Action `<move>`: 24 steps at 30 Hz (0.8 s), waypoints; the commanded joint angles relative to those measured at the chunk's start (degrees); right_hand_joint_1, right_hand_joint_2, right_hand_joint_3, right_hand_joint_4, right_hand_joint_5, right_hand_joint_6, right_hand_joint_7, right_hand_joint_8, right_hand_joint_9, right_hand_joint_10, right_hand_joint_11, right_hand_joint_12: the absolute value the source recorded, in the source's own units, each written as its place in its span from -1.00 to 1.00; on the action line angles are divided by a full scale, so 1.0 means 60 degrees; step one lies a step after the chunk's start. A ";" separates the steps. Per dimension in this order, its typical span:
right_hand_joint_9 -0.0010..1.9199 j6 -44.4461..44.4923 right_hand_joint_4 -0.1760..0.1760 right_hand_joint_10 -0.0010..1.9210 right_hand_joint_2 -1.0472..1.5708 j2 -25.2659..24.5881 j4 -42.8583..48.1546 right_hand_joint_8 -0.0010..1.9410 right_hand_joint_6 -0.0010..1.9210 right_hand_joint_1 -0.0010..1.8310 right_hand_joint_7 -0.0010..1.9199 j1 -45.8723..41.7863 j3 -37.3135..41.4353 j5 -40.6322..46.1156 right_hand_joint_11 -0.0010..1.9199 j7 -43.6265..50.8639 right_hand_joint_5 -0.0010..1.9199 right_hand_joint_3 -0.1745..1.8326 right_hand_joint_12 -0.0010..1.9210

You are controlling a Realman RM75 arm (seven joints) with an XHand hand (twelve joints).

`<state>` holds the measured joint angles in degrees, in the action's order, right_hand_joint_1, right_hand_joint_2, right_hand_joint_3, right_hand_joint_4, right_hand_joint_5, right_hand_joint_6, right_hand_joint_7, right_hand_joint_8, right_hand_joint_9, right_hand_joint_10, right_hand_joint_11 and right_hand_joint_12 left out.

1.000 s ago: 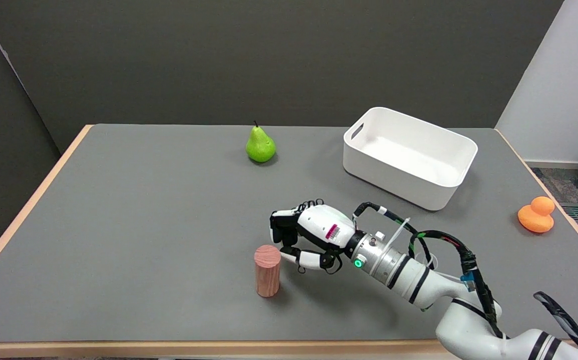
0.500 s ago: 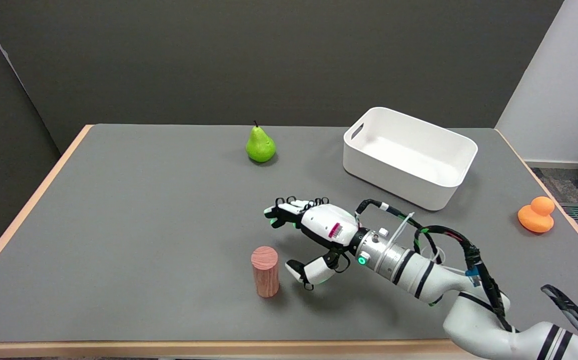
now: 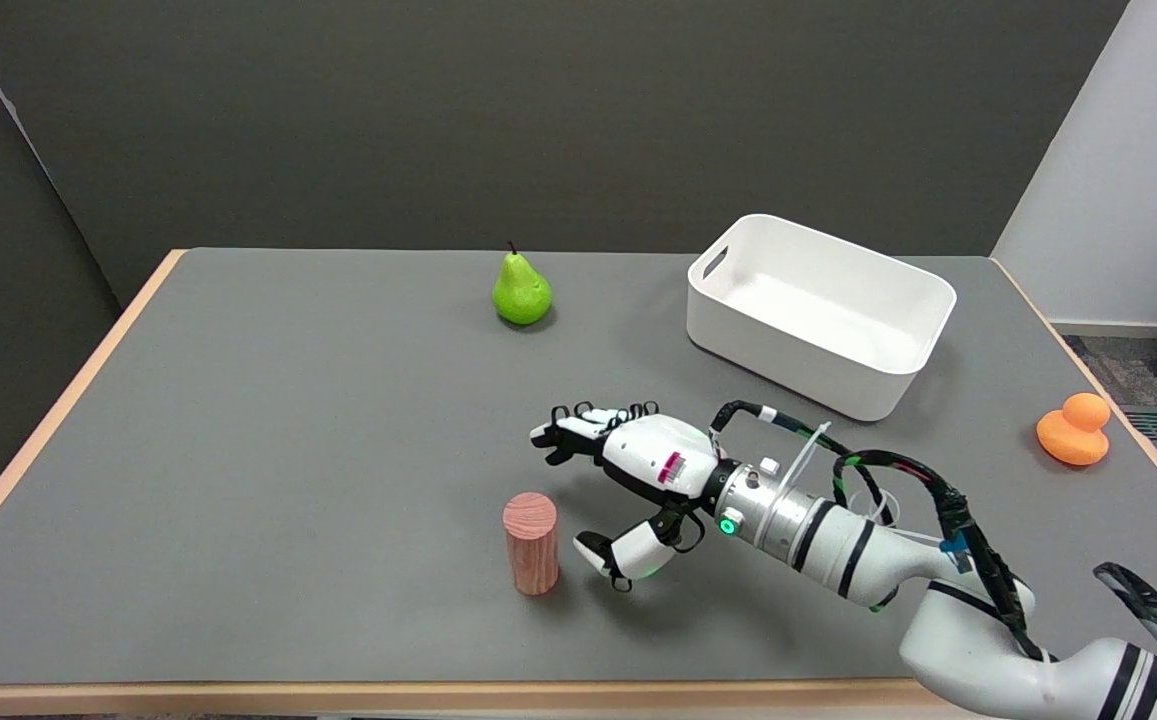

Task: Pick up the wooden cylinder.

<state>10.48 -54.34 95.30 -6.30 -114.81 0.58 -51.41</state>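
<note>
Right hand [image 3: 628,490] is spread wide with nothing in it, fingers [image 3: 568,436] reaching left and the thumb [image 3: 603,552] dropped low, just beside the wooden cylinder [image 3: 530,543] but not touching it. The cylinder's a short pinkish-tan peg with visible grain, standing upright on the grey table [image 3: 268,470] near the front edge. Further back sit a green pear [image 3: 521,290] and a white bin [image 3: 818,315], and an orange duck toy [image 3: 1075,429] far right.

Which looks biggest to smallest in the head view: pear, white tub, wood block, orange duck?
1. White tub
2. Wood block, though it sits nearest the camera
3. Pear and orange duck look alike; unsure.
</note>
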 commanded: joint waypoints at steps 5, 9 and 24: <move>-0.81 -0.0423 -1.00 -0.19 0.25 0.0567 0.1132 -0.55 -0.55 0.01 -0.67 -0.0673 0.0052 0.0093 -0.70 -0.0092 -0.82 0.13 0.54; -0.82 -0.0148 -1.00 -0.19 0.25 0.0541 0.1272 -0.55 -0.55 -0.07 -0.68 -0.0831 0.0071 0.0106 -0.71 -0.0383 -0.82 0.10 0.54; -0.85 0.1143 -1.00 -0.21 0.25 0.0275 0.1223 -0.53 -0.54 -0.12 -0.74 -0.1103 -0.0009 0.1198 -0.72 -0.0748 -0.86 0.10 0.56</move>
<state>11.96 -51.55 101.55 -10.79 -114.62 3.46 -53.99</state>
